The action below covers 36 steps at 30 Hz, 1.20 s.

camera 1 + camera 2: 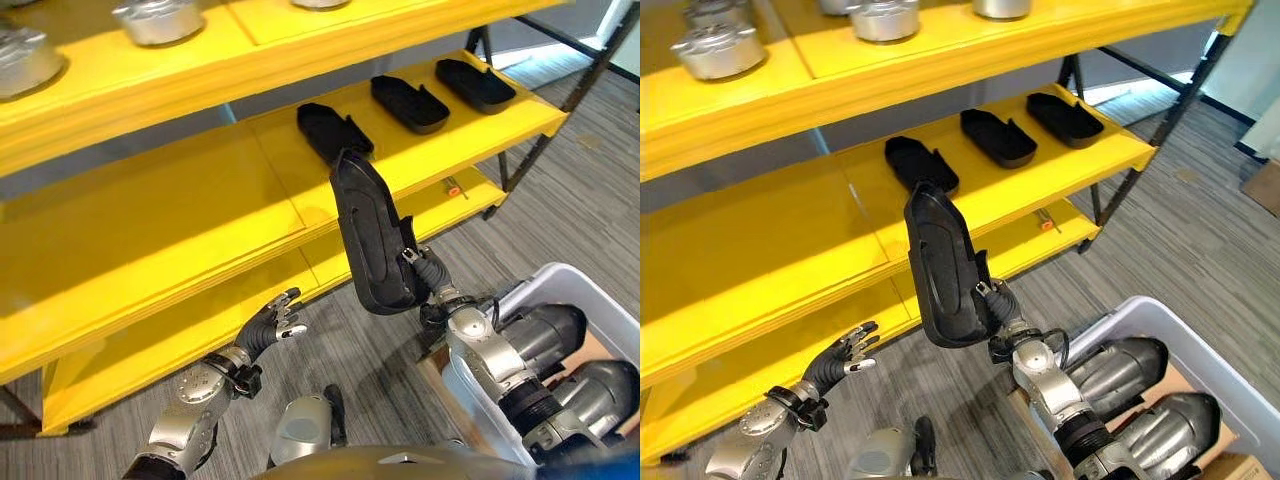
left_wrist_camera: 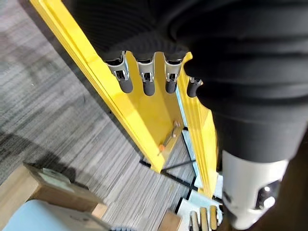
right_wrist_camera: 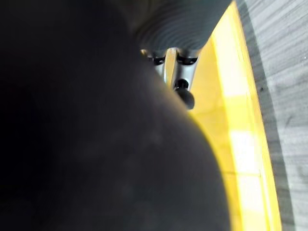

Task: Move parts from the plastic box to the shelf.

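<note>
No legible text, label, number or sign on any visible surface.

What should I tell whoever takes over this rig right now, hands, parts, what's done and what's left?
Right hand: shut on a black part, held upright in front of the middle shelf.
Left hand: open, holding nothing, low by the shelf's front edge.
Done: three black parts lie in a row on the middle shelf.
Left: set the held part down on the shelf, probably beside that row. The plastic box sits at the robot's right; whether more parts remain in it can't be made out.
</note>
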### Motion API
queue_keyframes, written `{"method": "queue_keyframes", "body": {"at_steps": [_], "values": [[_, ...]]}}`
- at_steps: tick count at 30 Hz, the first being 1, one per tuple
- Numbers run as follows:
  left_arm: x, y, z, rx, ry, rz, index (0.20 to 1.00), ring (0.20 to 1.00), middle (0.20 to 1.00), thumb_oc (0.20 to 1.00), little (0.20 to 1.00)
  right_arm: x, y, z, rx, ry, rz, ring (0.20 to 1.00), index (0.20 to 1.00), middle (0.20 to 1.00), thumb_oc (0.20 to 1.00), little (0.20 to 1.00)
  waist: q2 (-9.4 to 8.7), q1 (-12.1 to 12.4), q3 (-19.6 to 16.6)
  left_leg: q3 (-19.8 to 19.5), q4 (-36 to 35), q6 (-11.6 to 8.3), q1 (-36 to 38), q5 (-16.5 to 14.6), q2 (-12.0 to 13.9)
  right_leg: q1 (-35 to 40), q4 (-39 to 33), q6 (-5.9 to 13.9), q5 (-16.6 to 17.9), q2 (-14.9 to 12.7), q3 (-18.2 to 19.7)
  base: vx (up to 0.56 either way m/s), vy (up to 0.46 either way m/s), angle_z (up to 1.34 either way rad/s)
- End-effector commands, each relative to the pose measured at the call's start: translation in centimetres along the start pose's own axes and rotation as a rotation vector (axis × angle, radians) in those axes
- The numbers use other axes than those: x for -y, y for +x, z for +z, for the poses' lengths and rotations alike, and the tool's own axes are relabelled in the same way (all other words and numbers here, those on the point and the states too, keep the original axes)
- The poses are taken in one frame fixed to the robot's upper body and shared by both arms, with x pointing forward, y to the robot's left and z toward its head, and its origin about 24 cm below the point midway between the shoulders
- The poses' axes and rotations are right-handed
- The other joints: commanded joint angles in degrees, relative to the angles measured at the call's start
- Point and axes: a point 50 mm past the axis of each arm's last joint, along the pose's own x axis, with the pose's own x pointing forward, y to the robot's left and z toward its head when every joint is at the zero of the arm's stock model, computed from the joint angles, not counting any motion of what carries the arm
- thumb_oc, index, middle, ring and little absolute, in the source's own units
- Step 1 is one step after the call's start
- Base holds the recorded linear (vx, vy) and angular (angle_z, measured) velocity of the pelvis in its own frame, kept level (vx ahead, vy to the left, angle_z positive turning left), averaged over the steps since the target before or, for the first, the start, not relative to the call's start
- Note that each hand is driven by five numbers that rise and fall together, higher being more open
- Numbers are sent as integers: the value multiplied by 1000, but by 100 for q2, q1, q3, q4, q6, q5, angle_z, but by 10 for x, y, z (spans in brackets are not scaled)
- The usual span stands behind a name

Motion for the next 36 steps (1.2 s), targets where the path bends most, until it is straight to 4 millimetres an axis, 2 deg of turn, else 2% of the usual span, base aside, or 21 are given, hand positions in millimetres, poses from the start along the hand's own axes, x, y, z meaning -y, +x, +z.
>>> {"method": "queue_keyframes", "body": {"at_steps": [1, 3, 5, 9, 13, 16, 18, 23, 30, 31, 32, 34, 36], "values": [[9, 10, 24, 128, 30, -68, 1000, 1000, 1000, 1000, 1000, -1, 7, 39, 187, 32, 25, 200, 200, 200, 200, 200, 264, 131, -180, -352, -945, -342, 594, 749, 256, -149, 540, 570, -818, 420, 356, -27, 207, 27], [10, 13, 23, 121, 28, -65, 1000, 1000, 1000, 1000, 1000, -5, 7, 38, 187, 34, 42, 200, 200, 200, 200, 200, 231, 9, -176, -414, -977, -333, 586, 725, 170, -221, 567, 531, -1002, 863, 672, -3, 138, 28], [11, 13, 21, 121, 20, -67, 1000, 1000, 1000, 1000, 1000, -6, 6, 37, 183, 22, 48, 200, 200, 200, 200, 200, 176, -60, -134, -431, -990, -373, 604, 721, 140, -102, 232, 467, -1131, 1252, 753, 11, 60, 36], [18, 15, 19, 133, 5, -79, 1000, 1000, 1000, 1000, 1000, -5, 4, 33, 171, 15, 71, 200, 200, 200, 200, 200, 91, -164, -104, -476, -1136, -488, 601, 781, 47, 8, -507, 346, -846, 1662, 970, 37, 53, 12], [31, 25, 20, 125, 12, -142, 1000, 1000, 1000, 1000, 1000, 2, 2, 27, 151, 34, 44, 200, 200, 200, 200, 200, -8, -468, -82, -621, -1235, -509, 651, 753, -88, 86, -962, 210, -686, 2041, 1586, 83, 25, 40], [36, 30, 22, 110, 41, -179, 1000, 1000, 1000, 1000, 1000, 7, 1, 23, 132, 40, 49, 200, 200, 200, 200, 200, -38, -538, -175, -730, -1385, -523, 728, 761, -133, 135, -1036, 208, -695, 2092, 1661, 72, 41, 63], [41, 35, 21, 87, 76, -206, 1000, 1000, 1000, 1000, 1000, 11, -1, 20, 121, 49, 62, 200, 200, 200, 200, 200, -61, -569, -244, -783, -1488, -525, 829, 742, -144, 142, -1039, 246, -671, 2014, 1640, 98, 7, 9], [40, 35, 16, 69, 44, -179, 1000, 1000, 1000, 1000, 1000, -1, -2, 21, 129, 47, 87, 200, 200, 200, 200, 200, -98, -541, -263, -770, -1487, -477, 953, 632, -161, 262, -1024, 246, -735, 1962, 1603, 95, -48, 15], [34, 32, 13, 59, 51, -139, 1000, 1000, 1000, 1000, 1000, -3, -4, 25, 142, 75, 81, 200, 200, 200, 200, 200, -58, -574, -310, -645, -1218, -412, 977, 475, -301, 366, -945, 209, -819, 1958, 1559, 95, -39, 12], [35, 35, 17, 69, 62, -148, 1000, 1000, 1000, 1000, 1000, 0, -4, 27, 147, 76, 60, 200, 200, 200, 200, 200, -92, -654, -286, -332, -737, -466, 893, 340, -176, 364, -845, 150, -872, 1905, 1454, 47, -28, 13], [36, 36, 18, 74, 62, -153, 1000, 1000, 1000, 1000, 1000, 1, -4, 28, 150, 71, 52, 200, 200, 200, 200, 200, -122, -660, -264, -272, -544, -495, 817, 324, -115, 373, -824, 129, -875, 1873, 1433, 25, -13, 20], [40, 41, 22, 97, 65, -162, 1000, 1000, 1000, 1000, 1000, 5, -1, 30, 151, 75, 12, 200, 200, 200, 200, 200, -217, -714, -145, -16, 358, -615, 395, 238, 320, 312, -561, 52, -950, 1757, 1332, -8, 62, 19], [42, 44, 25, 105, 67, -186, 1000, 1000, 1000, 1000, 1000, 7, 5, 31, 146, 92, -14, 200, 200, 200, 200, 200, -238, -786, -131, 151, 498, -533, 448, 147, 681, 155, -221, -7, -1130, 1709, 1229, 44, 236, 109]]}}
